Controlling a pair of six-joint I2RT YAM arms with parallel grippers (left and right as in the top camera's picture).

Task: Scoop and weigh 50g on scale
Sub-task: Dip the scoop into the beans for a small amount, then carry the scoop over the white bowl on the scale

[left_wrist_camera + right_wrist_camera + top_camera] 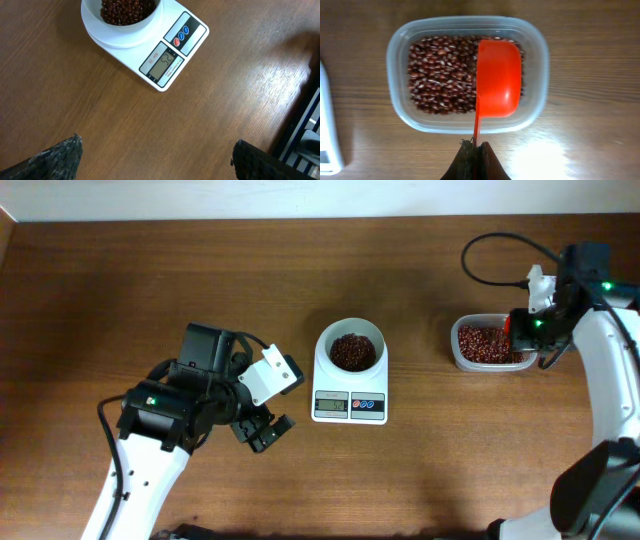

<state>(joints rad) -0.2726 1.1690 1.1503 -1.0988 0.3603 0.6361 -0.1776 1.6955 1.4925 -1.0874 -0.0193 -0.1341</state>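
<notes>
The white scale [350,406] stands mid-table with its round white bowl [322,345] on top, and dark red-brown beans [352,351] lie heaped in the bowl. My left gripper [275,402] hovers left of the scale, open and holding nothing. In the left wrist view the scale [165,60] and its beans [127,10] lie ahead of the wide-apart left gripper [156,150]. My right gripper [476,147] is shut on the handle of an orange-red scoop [499,80]. The scoop hangs over the beans [440,75] in the clear tub [395,90], and its visible face shows no beans.
The clear tub [457,350] sits at the right of the table, right of the scale. A black cable [490,240] loops behind the right arm. The scale's white edge [327,130] shows at the left of the right wrist view.
</notes>
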